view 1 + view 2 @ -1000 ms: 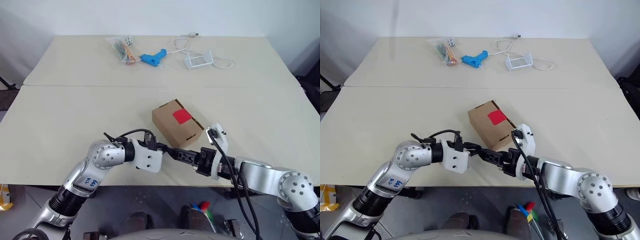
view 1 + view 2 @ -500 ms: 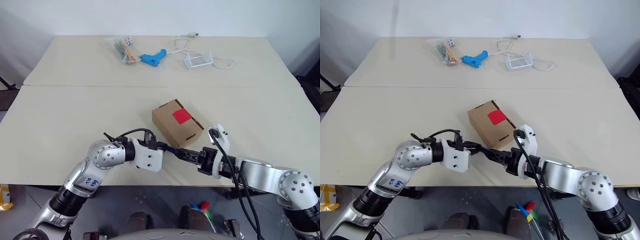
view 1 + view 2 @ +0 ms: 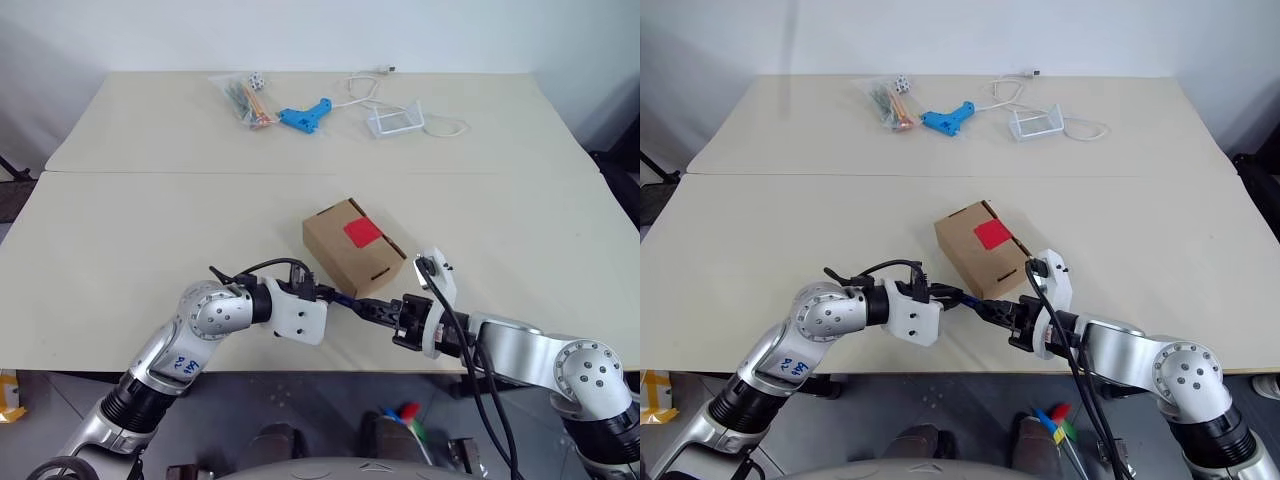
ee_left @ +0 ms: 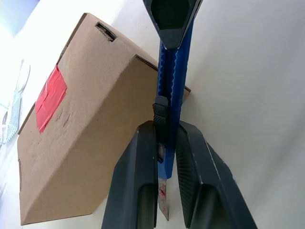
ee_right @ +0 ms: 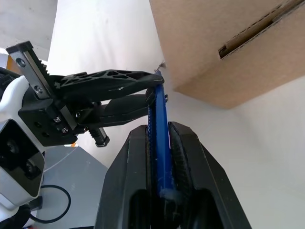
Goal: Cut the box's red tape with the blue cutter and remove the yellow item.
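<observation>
Your left gripper [image 4: 166, 157] and right gripper [image 5: 161, 143] both pinch the blue cutter [image 4: 172, 81] at lower centre, just below the box [image 3: 353, 249]; its red tape [image 3: 364, 232] is uncut, flaps shut, yellow item at far lower left

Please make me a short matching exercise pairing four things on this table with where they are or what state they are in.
Things:
1. blue cutter
2. red tape
3. light-blue gun-shaped tool
4. box

States:
A. lying at the table's far side
B. gripped by both grippers
C. closed, near the table's front edge
D. stuck uncut on the box top

Pairs: 1-B, 2-D, 3-A, 4-C
</observation>
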